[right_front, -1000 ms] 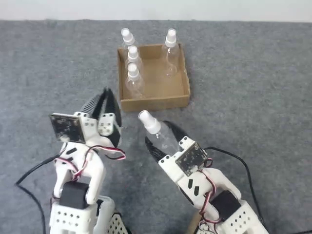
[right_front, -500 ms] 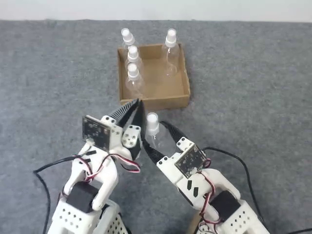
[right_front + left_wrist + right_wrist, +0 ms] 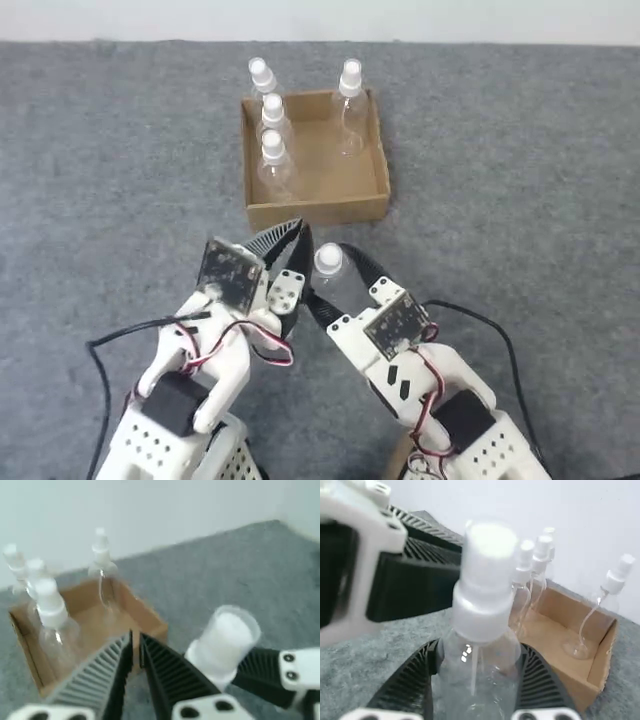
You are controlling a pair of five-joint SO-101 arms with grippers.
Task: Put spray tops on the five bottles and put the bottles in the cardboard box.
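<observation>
Swinging in from 9 o'clock over the past second, the left gripper point(image 3: 290, 238) now sits at table centre, its jaws all but pressed together on nothing, the tips just beside the spray top point(image 3: 327, 260) at that top's 10 o'clock. The fifth bottle point(image 3: 325, 288), tilted a second ago, now stands upright, pinched around its body by the right gripper point(image 3: 330, 276) at 6 o'clock from the cardboard box point(image 3: 318, 212). That looks like a setup for the left arm to seat or tighten this last top before boxing. Four capped bottles are already at the box: three by its 9 o'clock wall point(image 3: 273, 165) and one near its 1 o'clock corner point(image 3: 350, 100). Hidden are the held bottle's base, so I cannot tell whether it rests on the carpet point(image 3: 520, 150), and the thread under the top. Whether the left tips touch the top is unclear, and so is whether the rearmost bottle stands inside the box.
</observation>
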